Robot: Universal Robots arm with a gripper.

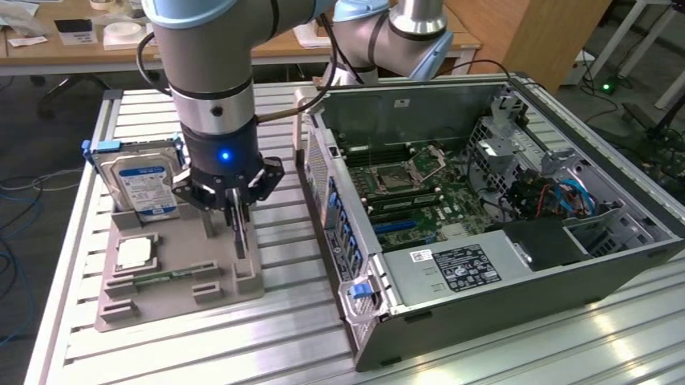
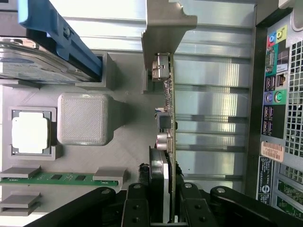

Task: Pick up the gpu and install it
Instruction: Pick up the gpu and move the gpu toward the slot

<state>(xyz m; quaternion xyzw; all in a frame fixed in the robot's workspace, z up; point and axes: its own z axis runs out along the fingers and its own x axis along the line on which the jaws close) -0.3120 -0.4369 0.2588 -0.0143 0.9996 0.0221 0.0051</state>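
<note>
My gripper, at the exterior view's left, is pinched narrowly on the upright gpu. I'd lift it straight, untwisted, out of the holder.

gpu end hidden between pincer fingers; hard drive cut by edge.

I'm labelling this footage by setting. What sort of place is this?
Probably a robotics lab set up for PC assembly: an open computer case sits on a slatted aluminium table, beside a grey fixture holding a hard drive and other parts, with a wooden desk behind.
</note>
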